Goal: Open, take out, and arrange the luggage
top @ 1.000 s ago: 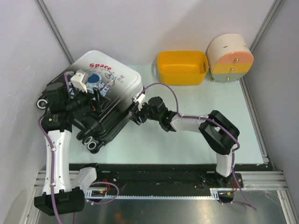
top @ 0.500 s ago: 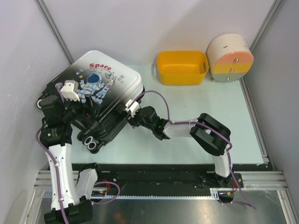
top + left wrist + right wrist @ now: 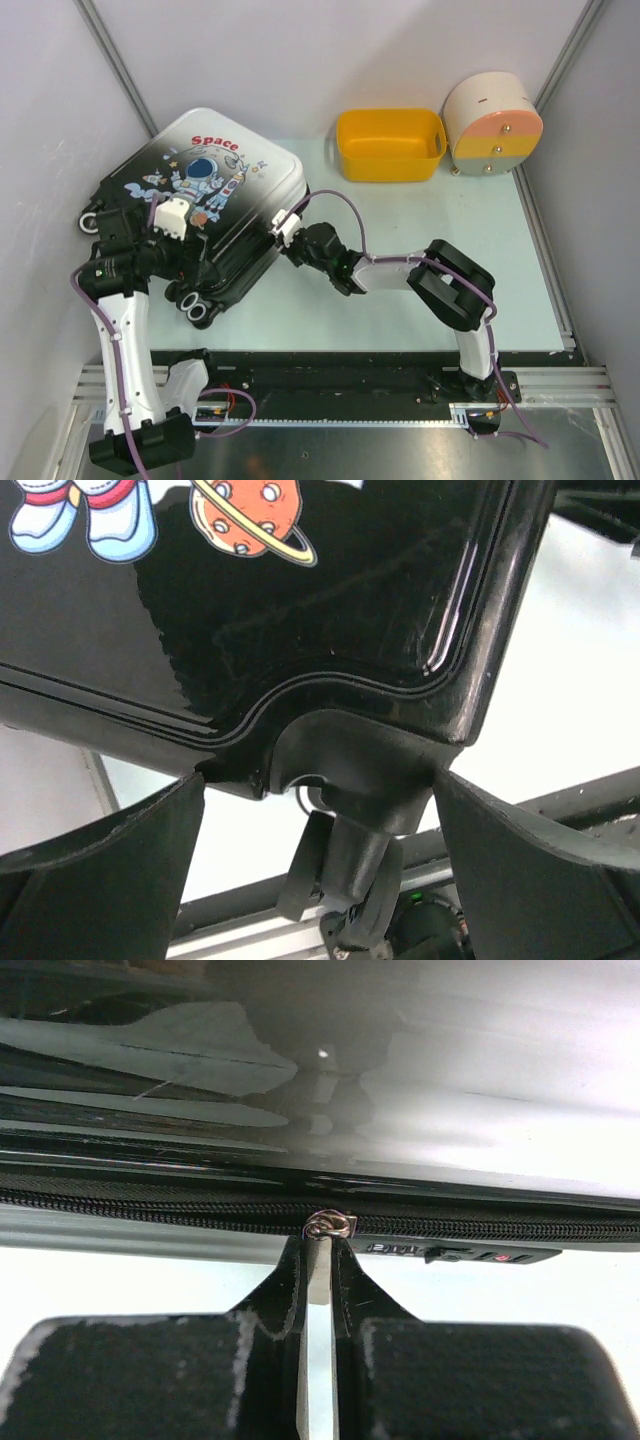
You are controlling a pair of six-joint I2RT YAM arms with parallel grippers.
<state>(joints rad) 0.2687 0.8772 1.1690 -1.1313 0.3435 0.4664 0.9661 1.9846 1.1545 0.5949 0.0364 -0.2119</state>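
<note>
The luggage (image 3: 235,185) lies closed, printed side up, at the upper left of the tabletop (image 3: 400,290), with its white end toward the top and its black wheels (image 3: 197,306) toward the bottom. The left gripper (image 3: 190,248) sits over its black lower-left corner. The right gripper (image 3: 287,240) meets its right edge. A yellow basket (image 3: 390,145) and a round cream-and-orange drawer box (image 3: 492,128) stand side by side at the upper right.
</note>
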